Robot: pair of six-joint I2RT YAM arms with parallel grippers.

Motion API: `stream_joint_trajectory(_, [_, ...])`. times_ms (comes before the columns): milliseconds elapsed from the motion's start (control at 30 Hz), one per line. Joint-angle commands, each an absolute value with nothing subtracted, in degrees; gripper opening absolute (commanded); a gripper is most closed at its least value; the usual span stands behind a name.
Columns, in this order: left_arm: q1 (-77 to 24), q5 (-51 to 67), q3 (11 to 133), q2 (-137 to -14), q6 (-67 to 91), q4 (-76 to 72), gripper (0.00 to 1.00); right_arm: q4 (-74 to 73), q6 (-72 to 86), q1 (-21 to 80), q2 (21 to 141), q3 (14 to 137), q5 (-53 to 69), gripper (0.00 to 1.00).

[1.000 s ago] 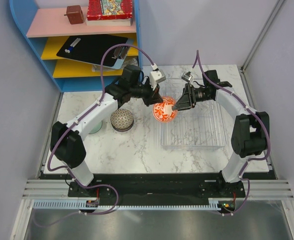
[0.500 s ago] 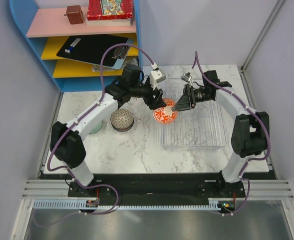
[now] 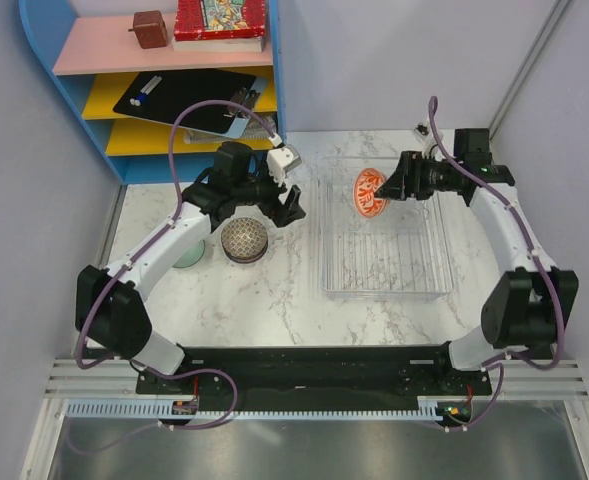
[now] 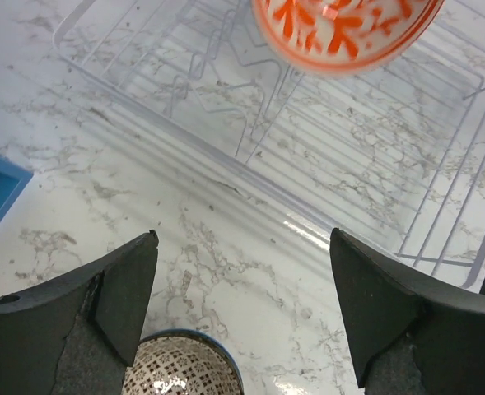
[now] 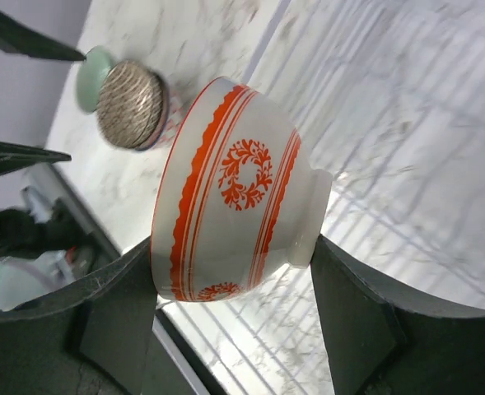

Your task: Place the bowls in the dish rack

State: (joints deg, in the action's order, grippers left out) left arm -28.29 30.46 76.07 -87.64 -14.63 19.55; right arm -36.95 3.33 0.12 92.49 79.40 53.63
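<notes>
My right gripper (image 3: pixel 388 189) is shut on an orange-and-white bowl (image 3: pixel 369 192), clamping it rim to foot and holding it on edge above the far part of the clear dish rack (image 3: pixel 384 270). The right wrist view shows the bowl (image 5: pixel 234 185) between the fingers (image 5: pixel 114 317) over the rack's ribs (image 5: pixel 415 123). My left gripper (image 3: pixel 286 205) stands open and empty just left of the rack, beside the grey-brown speckled bowl (image 3: pixel 244 240). In the left wrist view that bowl (image 4: pixel 184 370) sits under my open gripper (image 4: pixel 242 309). A pale green bowl (image 3: pixel 188 256) lies partly hidden under the left arm.
A blue shelf unit (image 3: pixel 279 90) with a black clipboard (image 3: pixel 184 95) and books stands at the back left, close behind the left arm. Grey walls close in the table on the left and right.
The left gripper opened, let go of the orange-and-white bowl and drew back left towards the speckled bowl. The right gripper carried the bowl right and farther back over the rack.
</notes>
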Motion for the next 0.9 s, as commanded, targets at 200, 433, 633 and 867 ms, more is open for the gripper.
stream_joint_trajectory(200, [-27.9,25.7,73.9,-89.0,-14.5,17.3,0.91,-33.0,2.6,1.0,77.9,82.6,15.6,0.0])
stream_joint_trajectory(433, [-28.0,24.5,71.8,-89.6,-13.9,15.7,0.9,-32.4,-1.8,3.2,74.8,78.8,-3.0,0.0])
stream_joint_trajectory(633, [-27.9,24.1,70.8,-89.0,-13.9,14.9,0.89,-31.3,-3.0,6.1,73.9,75.9,-9.4,0.0])
stream_joint_trajectory(867, [-28.0,24.0,70.2,-88.3,-13.4,14.3,0.89,-28.1,-4.7,10.6,75.2,71.5,-15.1,0.0])
